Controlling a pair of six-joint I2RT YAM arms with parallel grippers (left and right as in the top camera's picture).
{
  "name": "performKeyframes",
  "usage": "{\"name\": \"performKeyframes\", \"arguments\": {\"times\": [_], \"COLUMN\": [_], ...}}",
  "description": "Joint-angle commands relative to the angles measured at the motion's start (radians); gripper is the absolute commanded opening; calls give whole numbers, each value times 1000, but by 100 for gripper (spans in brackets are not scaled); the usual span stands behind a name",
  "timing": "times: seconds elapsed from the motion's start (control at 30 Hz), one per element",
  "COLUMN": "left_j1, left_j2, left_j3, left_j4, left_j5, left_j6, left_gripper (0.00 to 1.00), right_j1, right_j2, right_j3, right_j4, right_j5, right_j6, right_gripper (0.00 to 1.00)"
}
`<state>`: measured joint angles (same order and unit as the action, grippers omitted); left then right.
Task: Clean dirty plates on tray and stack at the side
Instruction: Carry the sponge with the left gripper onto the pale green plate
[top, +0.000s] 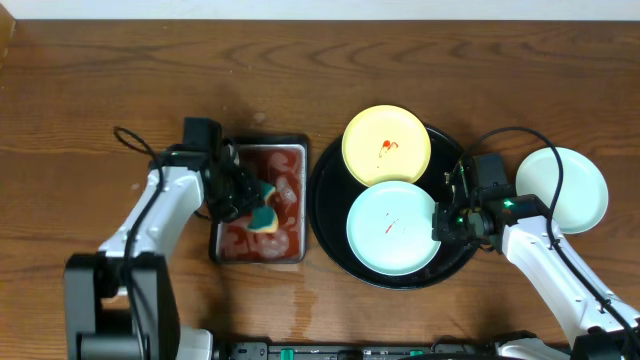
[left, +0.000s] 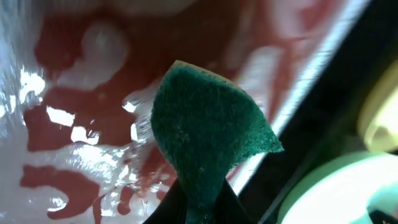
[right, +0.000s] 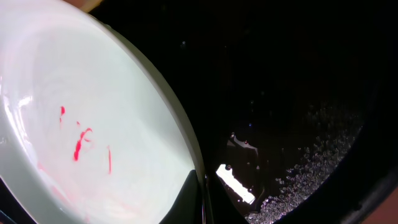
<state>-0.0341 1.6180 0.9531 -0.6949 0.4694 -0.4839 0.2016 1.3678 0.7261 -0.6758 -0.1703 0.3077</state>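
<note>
The black tray (top: 330, 215) holds two plates: a pale yellow plate (top: 386, 145) with a red smear at the back, and a mint-white plate (top: 393, 228) with red streaks at the front. My right gripper (top: 440, 226) is shut on this mint plate's right rim; in the right wrist view its jaws (right: 202, 202) pinch the plate's edge (right: 81, 124) over the wet tray floor (right: 292, 93). A third mint-white plate (top: 562, 188) lies on the table to the right of the tray. My left gripper (top: 255, 207) is shut on a green sponge (left: 208, 130).
A small rectangular metal tray (top: 292, 150) with red liquid (left: 62, 118) lies left of the black tray, under the sponge (top: 264, 217). Cables run from both arms across the wooden table. The table's front edge is near both arm bases.
</note>
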Motion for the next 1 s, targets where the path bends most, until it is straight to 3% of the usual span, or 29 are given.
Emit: {"name": "performKeyframes", "arguments": {"times": [0.0, 0.33, 0.73, 0.97], "left_j1": [5, -92, -525, -740], "left_j2": [-11, -36, -35, -16], "left_j3": [9, 149, 149, 148], "left_j4": [-24, -141, 40, 162], "left_j5": [18, 18, -166, -333], "left_j6": [-52, -7, -21, -117], "left_gripper": [7, 7, 8, 7], "right_j1": [15, 15, 15, 15], "right_j2": [-7, -7, -7, -7], "right_j3": [-5, -7, -156, -172], "right_j4": [2, 11, 97, 109], "right_j5": [10, 10, 0, -12], "right_j6": [1, 2, 19, 21], "right_gripper": [1, 1, 1, 1]}}
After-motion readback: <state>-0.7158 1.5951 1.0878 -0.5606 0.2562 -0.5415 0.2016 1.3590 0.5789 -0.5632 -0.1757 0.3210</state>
